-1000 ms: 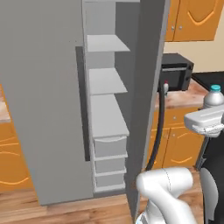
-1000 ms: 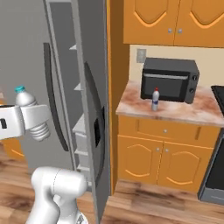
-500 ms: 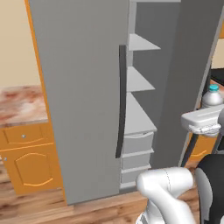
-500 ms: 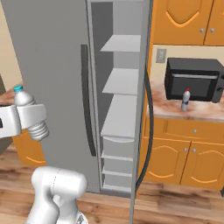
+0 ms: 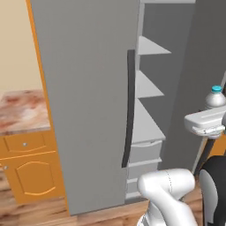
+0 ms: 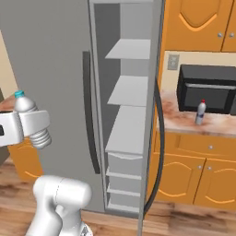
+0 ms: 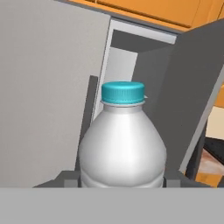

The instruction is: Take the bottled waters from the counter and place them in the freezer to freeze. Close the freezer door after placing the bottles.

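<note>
My gripper (image 6: 24, 127) is shut on a clear bottled water (image 6: 26, 105) with a light-blue cap and holds it roughly upright, in front of the fridge and to its left. In the left base view the gripper (image 5: 207, 124) sits at the right edge, with the bottle (image 5: 215, 99) poking up behind it. From the hand, the bottle (image 7: 122, 144) points up in front of the freezer (image 7: 118, 65). The freezer (image 6: 131, 92) is open, showing white shelves. Its freezer door (image 6: 156, 69) stands edge-on at its right. A red-capped bottled water (image 6: 200, 113) stands on the counter (image 6: 184, 123).
The neighbouring grey door (image 5: 84, 88) is shut, and its long dark handle (image 5: 129, 110) runs beside the open compartment. A black microwave (image 6: 207, 94) sits on the counter behind the red-capped bottle. Orange cabinets (image 6: 203, 179) stand below it, and another counter stretch (image 5: 20, 110) lies left of the fridge.
Both base views have swung, so the camera has moved and the open freezer now faces me more squarely. The bottle has stayed in the gripper throughout.
</note>
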Robot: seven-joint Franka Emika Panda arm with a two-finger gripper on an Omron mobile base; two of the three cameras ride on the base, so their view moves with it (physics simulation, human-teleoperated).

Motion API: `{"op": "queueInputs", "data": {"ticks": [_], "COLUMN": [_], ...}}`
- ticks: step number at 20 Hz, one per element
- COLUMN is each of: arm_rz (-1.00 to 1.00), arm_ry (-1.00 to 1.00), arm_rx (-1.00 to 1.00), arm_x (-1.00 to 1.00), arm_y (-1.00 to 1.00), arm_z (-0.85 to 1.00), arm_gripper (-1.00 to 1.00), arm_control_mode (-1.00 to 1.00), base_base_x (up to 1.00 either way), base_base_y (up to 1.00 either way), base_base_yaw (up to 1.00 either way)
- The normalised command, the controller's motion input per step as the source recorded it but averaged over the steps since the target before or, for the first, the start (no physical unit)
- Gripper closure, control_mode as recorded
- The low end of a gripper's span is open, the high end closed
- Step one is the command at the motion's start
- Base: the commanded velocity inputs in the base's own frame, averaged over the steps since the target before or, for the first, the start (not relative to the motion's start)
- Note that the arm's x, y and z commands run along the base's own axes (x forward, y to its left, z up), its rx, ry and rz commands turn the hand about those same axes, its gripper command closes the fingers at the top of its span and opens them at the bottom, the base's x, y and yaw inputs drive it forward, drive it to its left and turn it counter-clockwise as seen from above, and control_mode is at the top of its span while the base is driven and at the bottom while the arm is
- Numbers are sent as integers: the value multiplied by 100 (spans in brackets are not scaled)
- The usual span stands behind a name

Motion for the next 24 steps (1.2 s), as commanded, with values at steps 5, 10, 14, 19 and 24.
{"op": "queueInputs", "data": {"ticks": [5,10,14,19,24], "arm_rz": [0,0,0,0,0], "arm_ry": [0,0,0,0,0], "arm_rx": [0,0,0,0,0], "arm_x": [0,0,0,0,0], "arm_y": [0,0,0,0,0], "arm_z": [0,0,0,0,0], "arm_gripper": [100,100,100,100,100], "arm_control_mode": [100,100,100,100,100], "base_base_x": [68,60,22,14,9], "base_base_y": [0,0,0,0,-12], "base_base_yaw": [2,3,1,0,0]}}
